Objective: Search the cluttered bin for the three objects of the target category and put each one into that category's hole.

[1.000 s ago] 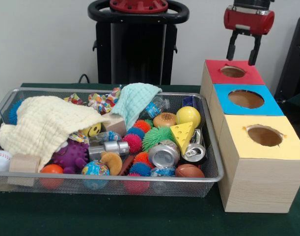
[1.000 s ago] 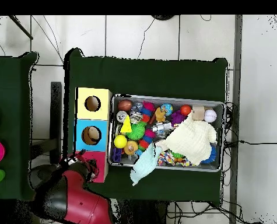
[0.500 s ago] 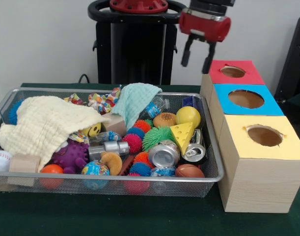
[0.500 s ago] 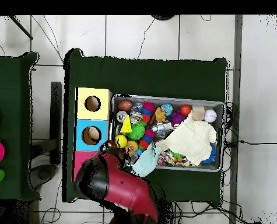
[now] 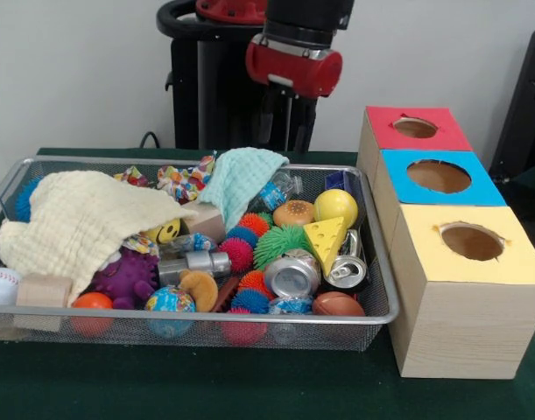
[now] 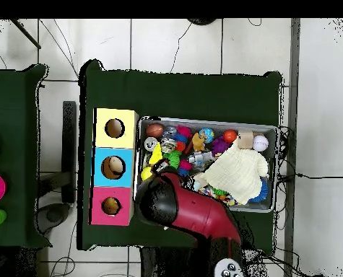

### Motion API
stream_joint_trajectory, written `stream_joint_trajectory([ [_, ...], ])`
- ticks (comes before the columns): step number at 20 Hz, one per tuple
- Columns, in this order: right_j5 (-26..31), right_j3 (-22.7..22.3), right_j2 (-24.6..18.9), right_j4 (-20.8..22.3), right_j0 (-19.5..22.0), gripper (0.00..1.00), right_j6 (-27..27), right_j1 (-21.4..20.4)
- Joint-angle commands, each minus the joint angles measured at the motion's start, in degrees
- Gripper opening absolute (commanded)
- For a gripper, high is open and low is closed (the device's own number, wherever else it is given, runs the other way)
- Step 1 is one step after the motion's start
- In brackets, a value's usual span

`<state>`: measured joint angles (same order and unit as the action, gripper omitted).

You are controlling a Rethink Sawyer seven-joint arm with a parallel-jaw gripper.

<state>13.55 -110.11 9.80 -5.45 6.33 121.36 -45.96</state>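
Observation:
The wire mesh bin [image 5: 206, 320] holds a heap of toys under a cream cloth [image 5: 83, 219] and a teal cloth [image 5: 241, 179]. My gripper [image 5: 285, 140] hangs open and empty above the bin's far rim, just over the teal cloth, touching nothing. In the overhead view my arm covers the bin's [image 6: 276, 131] near left corner, with the gripper [image 6: 158, 167] by a yellow ball [image 6: 146, 173]. The red-faced hole [image 5: 415, 128] is at the far end of the wooden boxes, to the right of my gripper. It also shows in the overhead view [image 6: 110, 206].
In the bin lie a yellow ball [image 5: 335, 206], a cheese wedge [image 5: 327, 236], two crushed cans [image 5: 293, 273], a burger toy [image 5: 293, 213], spiky balls [image 5: 280, 241], a football [image 5: 337, 304] and a baseball [image 5: 0, 284]. Blue-faced [image 5: 438, 176] and yellow-faced [image 5: 471, 241] holes sit nearer.
My gripper has moved from above the red-faced hole to the left, over the bin's far edge. It stays open and empty. The bin's contents have not moved.

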Motion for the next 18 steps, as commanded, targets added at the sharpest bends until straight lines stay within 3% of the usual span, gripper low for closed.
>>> stream_joint_trajectory([
  [1, 10.50, 7.86, -18.70, 10.71, 9.44, 1.00, -20.61, 1.06],
  [2, 9.29, 7.78, -21.77, 12.10, 11.79, 1.00, -21.43, 1.58],
  [12, 13.76, 15.13, -34.93, 23.31, 20.81, 1.00, -26.72, 6.02],
  [18, 18.79, 20.31, -38.25, 27.12, 22.34, 1.00, -29.55, 9.36],
])
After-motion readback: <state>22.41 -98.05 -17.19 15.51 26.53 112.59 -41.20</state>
